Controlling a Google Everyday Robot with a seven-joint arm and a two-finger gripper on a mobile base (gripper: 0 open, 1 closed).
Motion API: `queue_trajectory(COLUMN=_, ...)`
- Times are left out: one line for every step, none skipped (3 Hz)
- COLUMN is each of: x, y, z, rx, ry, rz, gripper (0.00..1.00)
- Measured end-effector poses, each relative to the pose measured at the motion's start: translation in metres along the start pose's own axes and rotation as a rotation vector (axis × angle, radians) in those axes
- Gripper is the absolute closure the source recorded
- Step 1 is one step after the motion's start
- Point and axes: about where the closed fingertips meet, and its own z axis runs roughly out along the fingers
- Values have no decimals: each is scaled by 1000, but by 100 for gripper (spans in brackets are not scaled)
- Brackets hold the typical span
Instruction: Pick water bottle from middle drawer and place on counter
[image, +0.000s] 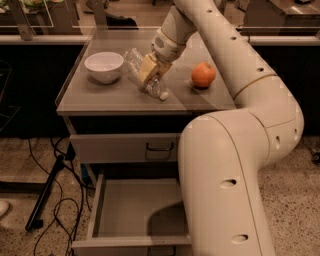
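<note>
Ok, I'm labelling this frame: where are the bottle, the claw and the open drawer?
bottle (157, 90), camera view, clear body near its white cap.
claw (151, 72), camera view, its working end, at the bottle on the counter (100, 97).
drawer (132, 210), camera view, bare grey floor.

White bowl (104, 65), orange (203, 75)

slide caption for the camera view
Gripper at the water bottle on the counter between bowl and orange; middle drawer open.
</note>
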Motion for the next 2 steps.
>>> queue_trajectory(x=0, y=0, z=0, rx=0, ry=0, rz=0, gripper=59)
queue_trajectory(x=0, y=0, z=0, rx=0, ry=0, rz=0, gripper=35)
